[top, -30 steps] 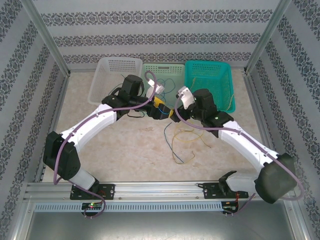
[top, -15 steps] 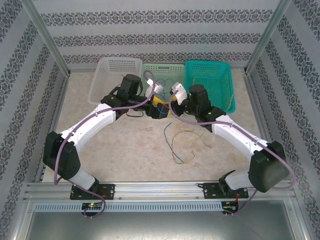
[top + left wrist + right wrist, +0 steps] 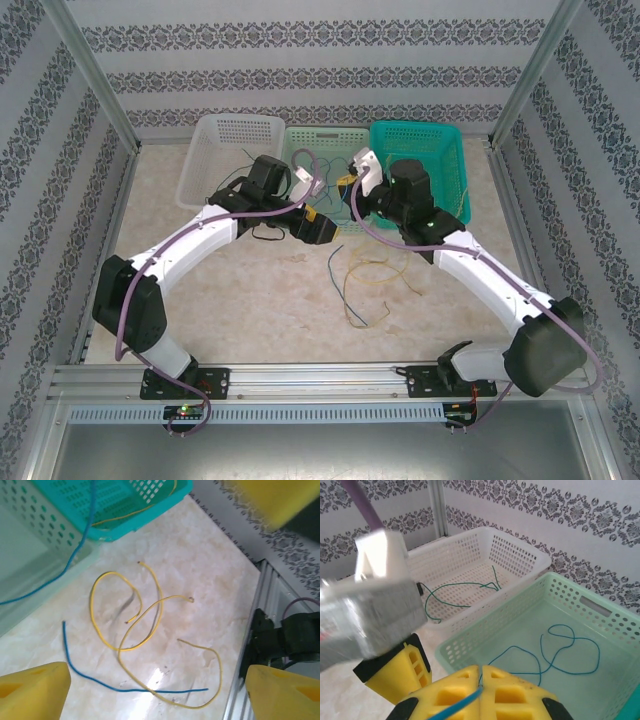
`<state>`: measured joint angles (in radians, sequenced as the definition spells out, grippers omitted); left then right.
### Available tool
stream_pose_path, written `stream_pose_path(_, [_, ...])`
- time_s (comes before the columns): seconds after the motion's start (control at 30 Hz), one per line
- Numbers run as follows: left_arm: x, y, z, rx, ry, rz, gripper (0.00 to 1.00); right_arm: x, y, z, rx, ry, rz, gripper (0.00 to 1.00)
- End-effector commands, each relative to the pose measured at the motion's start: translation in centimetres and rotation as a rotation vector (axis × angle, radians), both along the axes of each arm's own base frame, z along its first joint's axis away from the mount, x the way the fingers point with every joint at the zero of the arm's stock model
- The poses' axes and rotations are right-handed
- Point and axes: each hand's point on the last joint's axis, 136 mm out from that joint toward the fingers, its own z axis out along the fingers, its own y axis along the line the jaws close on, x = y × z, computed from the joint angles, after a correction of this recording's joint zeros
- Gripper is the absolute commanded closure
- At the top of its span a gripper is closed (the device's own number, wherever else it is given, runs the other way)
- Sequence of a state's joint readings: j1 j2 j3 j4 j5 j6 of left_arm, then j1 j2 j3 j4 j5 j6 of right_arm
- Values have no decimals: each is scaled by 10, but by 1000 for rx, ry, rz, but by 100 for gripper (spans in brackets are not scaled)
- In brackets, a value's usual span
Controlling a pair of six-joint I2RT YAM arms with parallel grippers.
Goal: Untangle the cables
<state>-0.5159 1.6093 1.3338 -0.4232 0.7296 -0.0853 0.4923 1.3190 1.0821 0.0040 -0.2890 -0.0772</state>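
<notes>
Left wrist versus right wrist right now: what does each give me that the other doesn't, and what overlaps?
Left wrist: the open left tool over loose yellow cables and a blue cable on the table, beside a corner of the teal basket. Right wrist: the right tool shut on a blue strand, and the white basket holding a green cable. Both: the pale green basket.

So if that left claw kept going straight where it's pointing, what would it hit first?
Most likely the loose yellow cables lying on the table, crossed by a blue cable; the open left gripper faces them. How far off is hard to judge.
</notes>
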Motion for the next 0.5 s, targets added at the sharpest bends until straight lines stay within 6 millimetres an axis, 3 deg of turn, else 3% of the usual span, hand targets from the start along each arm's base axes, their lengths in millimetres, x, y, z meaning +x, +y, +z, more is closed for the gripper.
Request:
stream_pose_path(0.0, [9, 11, 3, 58, -51, 71, 6, 12, -7, -4, -33, 47, -54, 100])
stream_pose_path(0.2, [36, 45, 11, 138, -117, 301, 0, 47, -12, -38, -85, 203, -153, 100])
stream_pose_path(0.33, [41, 62, 21, 151, -162, 390, 0, 76, -11, -58, -98, 319, -215, 100])
stream_pose_path(0.47, [45, 85, 17, 212, -169, 495, 0, 105, -16, -91, -139, 463, -296, 100])
